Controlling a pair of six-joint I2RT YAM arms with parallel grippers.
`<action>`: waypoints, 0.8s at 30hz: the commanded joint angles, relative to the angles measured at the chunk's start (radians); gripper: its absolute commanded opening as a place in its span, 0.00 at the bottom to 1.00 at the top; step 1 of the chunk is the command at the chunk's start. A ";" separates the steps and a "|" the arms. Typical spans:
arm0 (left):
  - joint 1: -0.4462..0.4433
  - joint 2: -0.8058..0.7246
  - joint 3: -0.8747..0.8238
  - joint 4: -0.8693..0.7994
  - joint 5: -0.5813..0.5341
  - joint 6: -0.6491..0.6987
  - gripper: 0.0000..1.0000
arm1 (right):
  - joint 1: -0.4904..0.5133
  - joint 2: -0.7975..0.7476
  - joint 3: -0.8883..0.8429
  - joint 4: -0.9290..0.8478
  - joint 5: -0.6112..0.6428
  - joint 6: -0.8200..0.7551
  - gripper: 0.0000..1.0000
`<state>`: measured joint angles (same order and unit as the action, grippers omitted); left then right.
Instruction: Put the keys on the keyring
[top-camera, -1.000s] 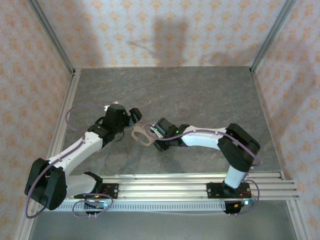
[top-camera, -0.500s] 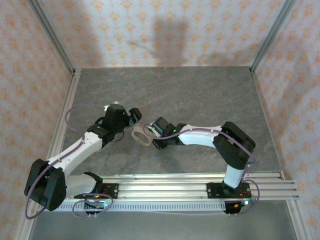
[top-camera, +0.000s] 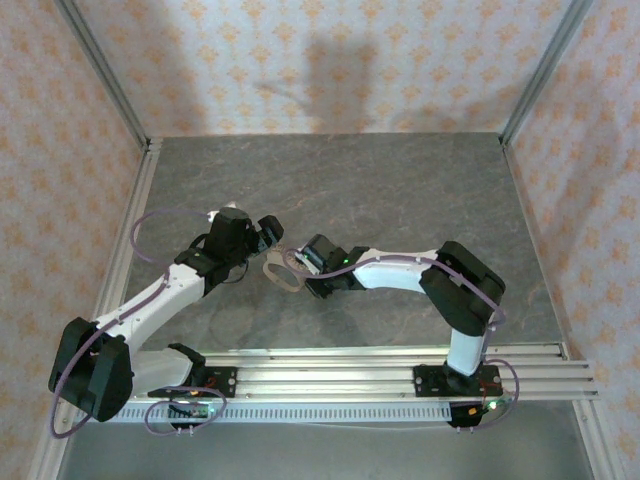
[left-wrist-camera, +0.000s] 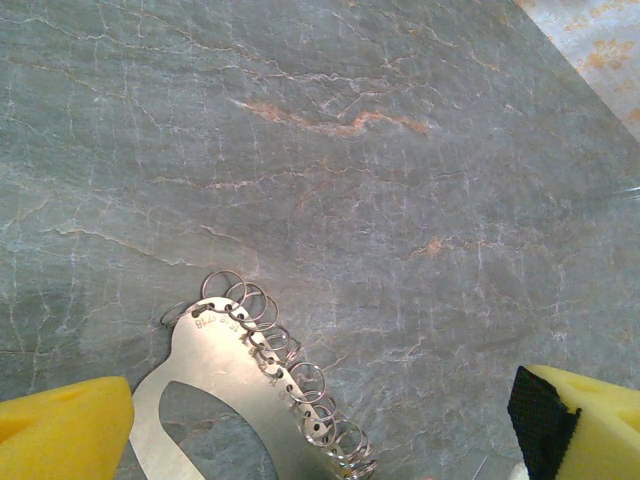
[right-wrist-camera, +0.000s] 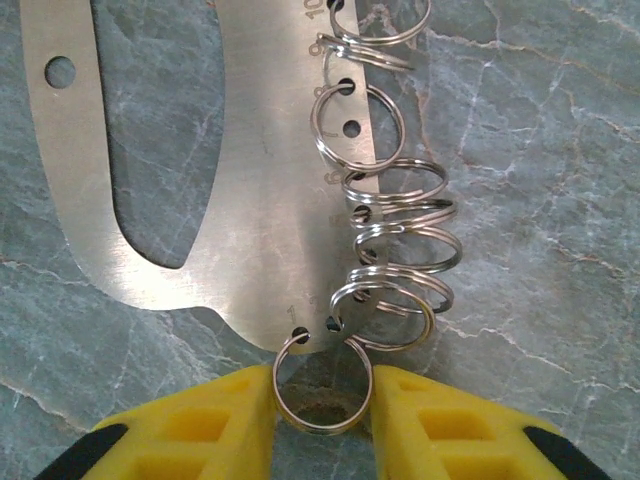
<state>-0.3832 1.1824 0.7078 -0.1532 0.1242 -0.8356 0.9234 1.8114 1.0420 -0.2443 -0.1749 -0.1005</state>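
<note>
**A:** Top view — left gripper (top-camera: 270, 238) and right gripper (top-camera: 300, 262) meet over the middle of the table (top-camera: 400, 190). The keyring (top-camera: 281, 273) sits between them.

**B:** Left wrist?

**A:** Fingers (left-wrist-camera: 60, 430) spread wide. The keyring (left-wrist-camera: 225, 400) lies on the stone between them with its row of split rings (left-wrist-camera: 300, 385), beside one pad in this view. Cannot tell whether that pad touches it.

**B:** Right wrist?

**A:** Narrow — fingertips (right-wrist-camera: 210, 420) pinch the end ring (right-wrist-camera: 322, 430), which hangs from the hole marked 1 in the keyring (right-wrist-camera: 240, 200).
</note>
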 joint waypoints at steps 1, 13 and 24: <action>0.007 -0.007 -0.002 0.005 0.006 0.010 0.98 | 0.006 0.012 0.028 0.010 0.032 -0.008 0.26; 0.007 -0.026 0.009 0.013 0.028 0.006 0.98 | 0.001 -0.056 0.073 -0.032 -0.011 -0.010 0.00; 0.006 -0.064 0.049 -0.038 0.005 -0.034 0.99 | -0.134 -0.213 0.082 -0.005 -0.246 0.103 0.00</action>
<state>-0.3832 1.1442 0.7151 -0.1593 0.1501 -0.8474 0.8139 1.6466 1.0988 -0.2638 -0.3420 -0.0433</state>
